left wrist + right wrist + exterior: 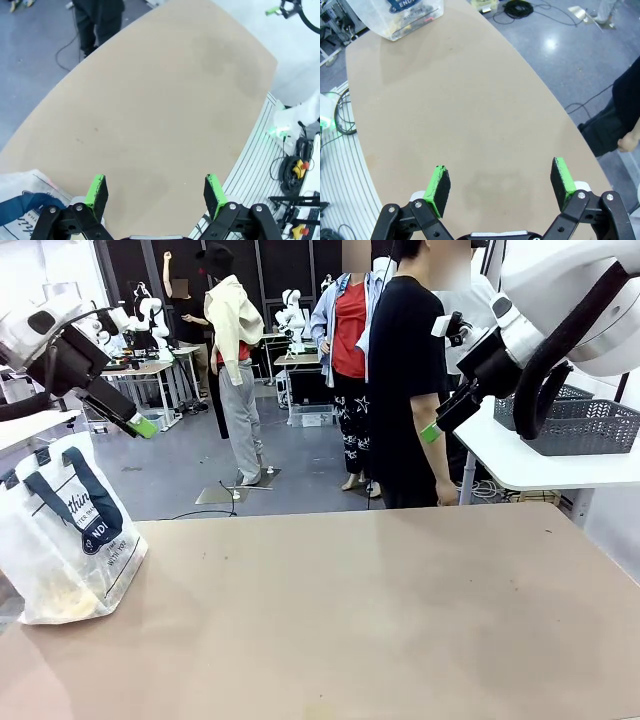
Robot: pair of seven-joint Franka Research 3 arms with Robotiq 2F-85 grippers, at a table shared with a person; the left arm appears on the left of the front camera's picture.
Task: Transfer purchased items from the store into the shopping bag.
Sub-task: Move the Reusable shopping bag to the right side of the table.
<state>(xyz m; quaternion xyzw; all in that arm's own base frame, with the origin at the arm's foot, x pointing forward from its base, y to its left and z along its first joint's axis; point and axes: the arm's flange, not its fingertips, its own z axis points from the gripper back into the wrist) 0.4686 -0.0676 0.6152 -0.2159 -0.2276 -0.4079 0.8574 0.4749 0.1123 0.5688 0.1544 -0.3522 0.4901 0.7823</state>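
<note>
The shopping bag [70,530], translucent white with navy handles and a round logo, stands at the table's left edge. Yellowish purchased items [55,595] show through its bottom. My left gripper [142,426] hangs high above the bag, and in the left wrist view it [155,192] is open and holds nothing, with the bag [20,202] at the lower left. My right gripper [432,431] is raised at the far right of the table. In the right wrist view it [501,185] is open over bare tabletop, the bag [405,15] far off at the top.
A person in a black shirt [405,380] stands at the far side, one hand [627,142] hanging by the table edge. A dark grey mesh basket [585,425] sits on a white side table [520,465]. The tan table [380,610] is bare in the middle.
</note>
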